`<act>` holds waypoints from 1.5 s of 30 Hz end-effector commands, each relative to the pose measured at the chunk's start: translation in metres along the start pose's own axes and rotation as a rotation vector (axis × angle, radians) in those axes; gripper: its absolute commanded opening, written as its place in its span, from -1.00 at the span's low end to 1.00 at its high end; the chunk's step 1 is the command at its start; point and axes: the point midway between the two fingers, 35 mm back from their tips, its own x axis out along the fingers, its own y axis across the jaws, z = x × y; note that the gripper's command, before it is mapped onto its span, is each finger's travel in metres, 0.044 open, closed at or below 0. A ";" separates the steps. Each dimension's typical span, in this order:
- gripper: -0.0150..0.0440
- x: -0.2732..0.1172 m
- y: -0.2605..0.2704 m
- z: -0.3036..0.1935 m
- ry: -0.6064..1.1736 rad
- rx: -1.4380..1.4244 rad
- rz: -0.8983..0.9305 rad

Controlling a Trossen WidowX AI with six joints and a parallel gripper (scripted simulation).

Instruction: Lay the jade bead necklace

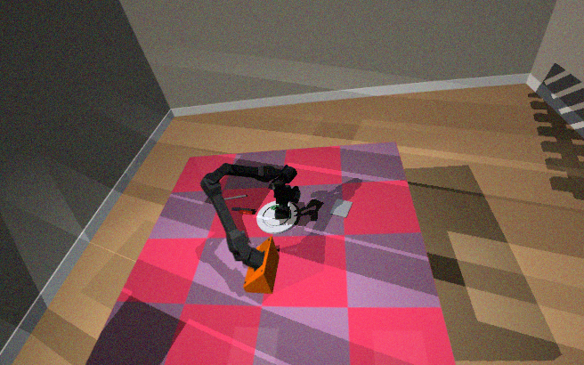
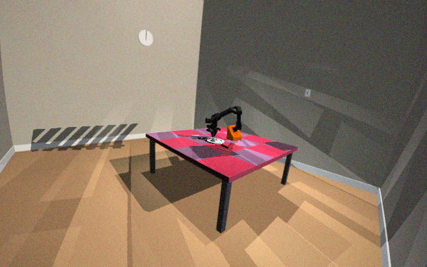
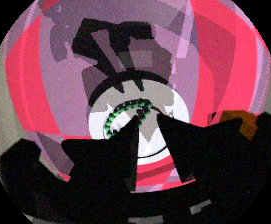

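The white round bead board (image 1: 263,226) (image 2: 222,141) (image 3: 179,106) lies on the table and has a thin dark ring groove. The jade bead necklace (image 1: 274,207) (image 2: 213,140) (image 3: 127,106), with green and dark beads, lies bunched on the board. In the wrist view it fills the left and upper part and bends back in toward the middle. A finger hides some of it, and I cannot tell which beads sit in the groove. My gripper (image 1: 281,218) (image 2: 213,135) (image 3: 147,117) points down over the board, partly open with a narrow gap. No bead shows clearly held between the tips.
A red and black tool (image 1: 246,211) and a pale thin stick (image 1: 236,197) lie left of the board in the top view. A grey square tile (image 1: 342,207) lies to its right. The orange arm base (image 1: 264,272) (image 2: 234,133) stands nearby.
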 end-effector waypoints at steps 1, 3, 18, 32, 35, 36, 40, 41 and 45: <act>-0.08 0.007 -0.002 -0.001 0.006 0.007 -0.003; -0.08 0.010 -0.002 -0.001 0.006 0.007 -0.003; -0.35 0.023 -0.002 -0.002 0.005 0.005 -0.007; -0.49 0.023 -0.002 -0.002 0.005 0.005 -0.007; -0.49 0.023 -0.002 -0.002 0.005 0.005 -0.007; -0.49 0.023 -0.002 -0.002 0.005 0.005 -0.007; -0.49 0.023 -0.002 -0.002 0.005 0.005 -0.007; -0.49 0.023 -0.002 -0.002 0.005 0.005 -0.007; -0.49 0.023 -0.002 -0.002 0.005 0.005 -0.007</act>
